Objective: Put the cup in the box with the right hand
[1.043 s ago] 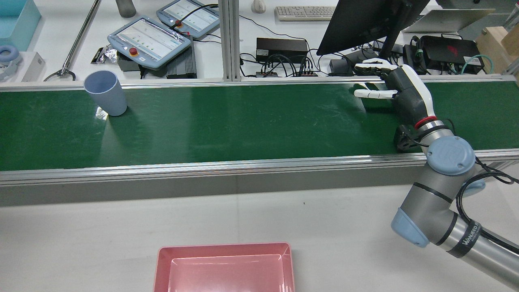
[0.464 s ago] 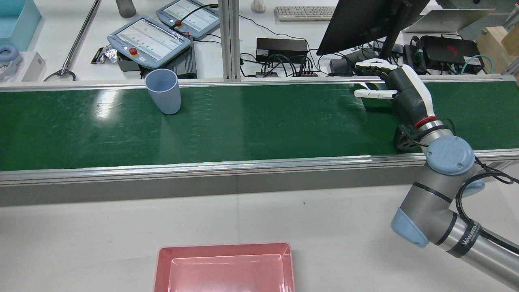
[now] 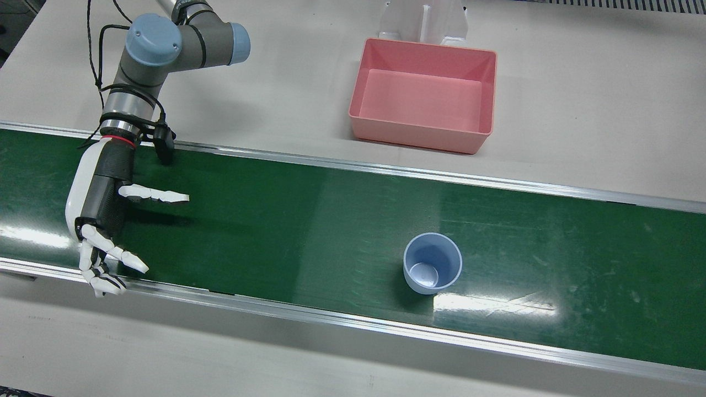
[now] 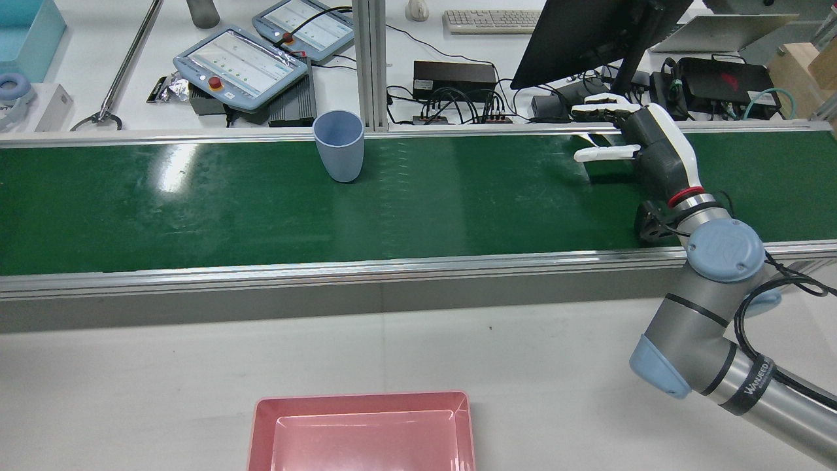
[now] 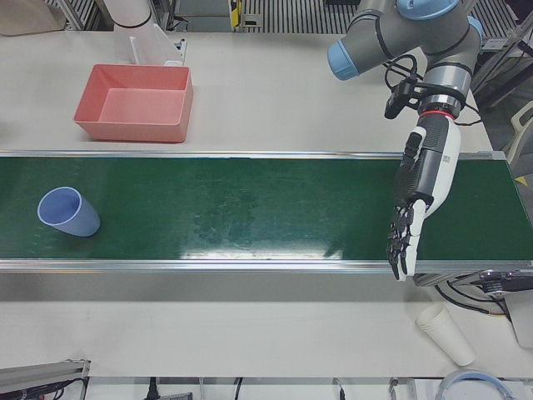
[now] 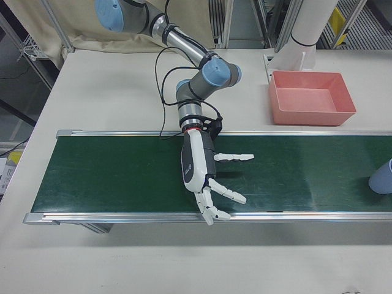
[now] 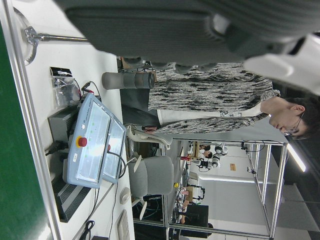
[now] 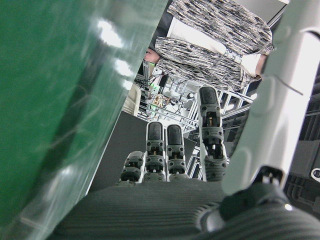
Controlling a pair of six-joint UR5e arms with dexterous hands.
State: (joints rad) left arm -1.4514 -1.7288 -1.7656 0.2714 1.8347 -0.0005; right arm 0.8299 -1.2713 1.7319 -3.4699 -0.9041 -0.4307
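A pale blue cup (image 4: 338, 154) stands upright near the far edge of the green belt (image 4: 418, 209), well to the left of my right hand (image 4: 644, 147). That hand hovers open over the belt with its fingers spread and holds nothing. The front view has the cup (image 3: 433, 263) to the right of the right hand (image 3: 105, 209). The pink box (image 3: 422, 138) sits on the white table beside the belt, with nothing inside. My left hand (image 5: 420, 192) hangs open over the belt's other end, far from the cup (image 5: 68, 212).
Beyond the belt, teach pendants (image 4: 239, 65), a monitor (image 4: 588, 33), cables and a keyboard crowd a bench. A person in a patterned top (image 7: 210, 100) stands there. White paper cups (image 5: 445, 329) lie off the belt's end near the left hand.
The cup has travelled to the right along the belt in the rear view, toward my right hand. The right hand has barely moved and stays open.
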